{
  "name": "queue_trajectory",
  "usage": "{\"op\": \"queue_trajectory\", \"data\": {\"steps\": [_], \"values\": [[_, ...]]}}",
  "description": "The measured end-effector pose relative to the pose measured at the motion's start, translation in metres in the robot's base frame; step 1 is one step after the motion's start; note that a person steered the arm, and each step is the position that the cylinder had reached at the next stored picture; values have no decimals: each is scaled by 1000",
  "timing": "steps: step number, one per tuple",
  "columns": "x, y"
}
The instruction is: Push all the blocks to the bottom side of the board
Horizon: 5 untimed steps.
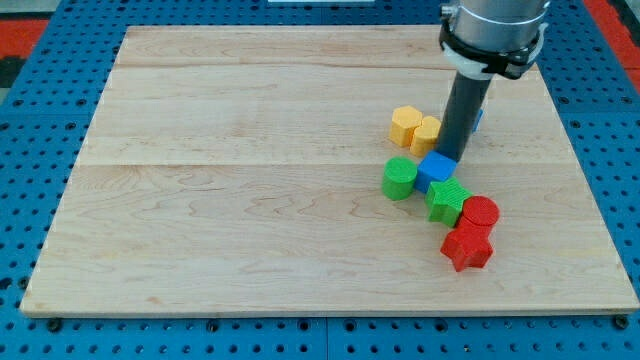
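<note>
Nearest the view's bottom sits the red star, well short of the board's bottom edge, with a red cylinder touching it just above and to the right. Up and left of those, a green star leans against the red cylinder and touches the blue cube above it. A green cylinder stands just left of the blue cube, close beside it.

My tip comes down at the blue cube's upper edge, touching or nearly so; it is a plain rod, with nothing to spread or pinch. Just to its left lie two yellow blocks, touching each other: the left yellow block and the right yellow block, the second right against the rod. A sliver of another blue block shows behind the rod on its right, mostly hidden.

Counted: two red, two green, two yellow, two blue — eight in all, clustered in the board's right half around mid-height. The wooden board rests on a blue pegboard.
</note>
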State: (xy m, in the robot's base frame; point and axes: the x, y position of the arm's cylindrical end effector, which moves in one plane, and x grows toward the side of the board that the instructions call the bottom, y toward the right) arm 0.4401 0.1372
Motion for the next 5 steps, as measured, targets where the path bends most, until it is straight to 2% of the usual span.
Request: {"op": "queue_trajectory", "data": {"steps": [1,2,3,4,5], "values": [[-1,16],[-20,69],[-76,68],[-100,37],[-76,5]]}}
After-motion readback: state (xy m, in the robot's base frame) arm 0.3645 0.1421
